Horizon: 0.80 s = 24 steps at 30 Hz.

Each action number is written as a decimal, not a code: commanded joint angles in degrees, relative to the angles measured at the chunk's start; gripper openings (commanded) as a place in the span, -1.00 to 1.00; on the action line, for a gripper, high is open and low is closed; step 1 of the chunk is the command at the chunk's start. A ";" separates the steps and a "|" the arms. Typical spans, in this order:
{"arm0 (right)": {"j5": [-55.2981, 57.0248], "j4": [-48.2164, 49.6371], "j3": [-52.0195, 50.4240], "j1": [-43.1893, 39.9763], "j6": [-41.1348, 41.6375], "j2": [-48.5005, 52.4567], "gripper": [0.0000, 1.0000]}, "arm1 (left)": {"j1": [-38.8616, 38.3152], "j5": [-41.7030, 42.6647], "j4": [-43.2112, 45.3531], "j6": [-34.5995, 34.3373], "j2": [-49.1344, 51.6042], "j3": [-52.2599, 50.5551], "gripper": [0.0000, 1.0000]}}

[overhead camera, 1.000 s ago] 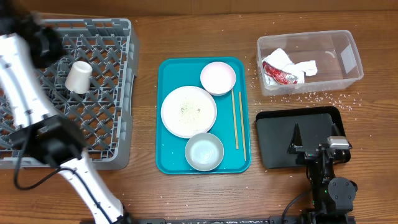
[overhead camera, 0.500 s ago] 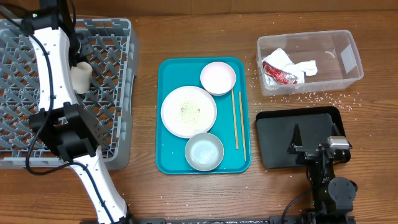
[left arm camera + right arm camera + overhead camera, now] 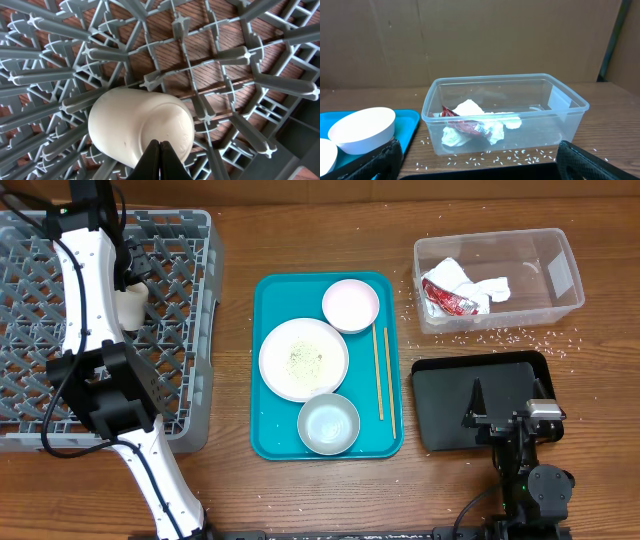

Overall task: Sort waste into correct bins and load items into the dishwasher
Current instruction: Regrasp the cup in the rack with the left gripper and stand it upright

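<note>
Along the near edge of the table (image 3: 300, 500) the wood is bare, with only some grains of rice (image 3: 500, 335) scattered farther to the right. A narrow free strip runs between the grey dish rack (image 3: 200, 330) and the teal tray (image 3: 265, 420), and another one between this tray and the black tray (image 3: 440, 390).

The right gripper (image 3: 479, 150) is held well above the black tray, its fingers spread wide apart and holding nothing.

On the teal tray, from near to far, stand a pale blue bowl (image 3: 328, 423), a white plate (image 3: 303, 358) with small crumbs, and a pink bowl (image 3: 350, 305). A pair of chopsticks (image 3: 380, 370) lies along the tray's right side.

The left arm reaches across the rack to its far half. There the cream cup (image 3: 135, 120) lies tilted among the grey tines, some way from the rack's right wall. The left gripper (image 3: 160, 150) is just over it, with the fingers pressed together and the tips in front of the cup's side. I cannot tell if they touch it. Tines stand close around the cup on every side.

Farthest, at the right, is a clear plastic bin (image 3: 560, 270) that holds crumpled white paper (image 3: 460, 275) and a red wrapper (image 3: 445, 298).
</note>
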 commanded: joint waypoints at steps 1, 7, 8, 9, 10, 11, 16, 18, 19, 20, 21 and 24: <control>0.35 0.31 -0.59 -0.20 -0.09 -0.52 1.00 | 1.03 -0.70 0.37 -0.57 1.75 -0.42 -0.92; 0.33 0.31 -0.59 -0.20 -0.07 -0.52 1.00 | 2.10 -0.59 -0.52 -0.61 3.13 -0.42 -0.92; 0.33 0.31 -0.57 -0.20 -0.07 -0.52 1.00 | 2.25 -0.61 -0.72 -0.66 3.06 -0.39 -0.92; 0.33 0.31 -0.59 -0.20 -0.07 -0.52 1.00 | 2.58 -1.07 -1.03 -0.83 2.80 -0.33 -0.92; 0.33 0.31 -0.59 -0.20 -0.07 -0.52 1.00 | 2.93 -1.31 -1.36 -0.83 2.54 -0.28 -0.92; 0.33 0.31 -0.59 -0.20 -0.07 -0.52 1.00 | 3.23 -1.36 -1.64 -0.87 2.38 -0.26 -0.92; 0.33 0.31 -0.57 -0.20 -0.07 -0.52 1.00 | 5.66 -4.17 -4.76 -5.60 0.50 0.20 -0.92; 0.35 0.31 -0.57 -0.20 -0.09 -0.52 1.00 | 7.02 -4.87 -6.40 -7.06 -0.22 0.68 -0.92; 0.33 0.31 -0.57 -0.20 -0.07 -0.52 1.00 | 7.72 -4.85 -6.93 -7.98 -0.52 0.68 -0.92; 0.33 0.31 -0.57 -0.20 -0.09 -0.52 1.00 | 8.46 -4.81 -7.45 -8.70 -0.81 0.68 -0.92; 0.33 0.31 -0.57 -0.20 -0.09 -0.52 1.00 | 9.20 -4.55 -8.02 -9.42 -1.07 0.68 -0.92; 0.33 0.31 -0.59 -0.20 -0.09 -0.52 1.00 | 11.37 -1.53 -9.05 -10.23 -2.19 0.68 -0.92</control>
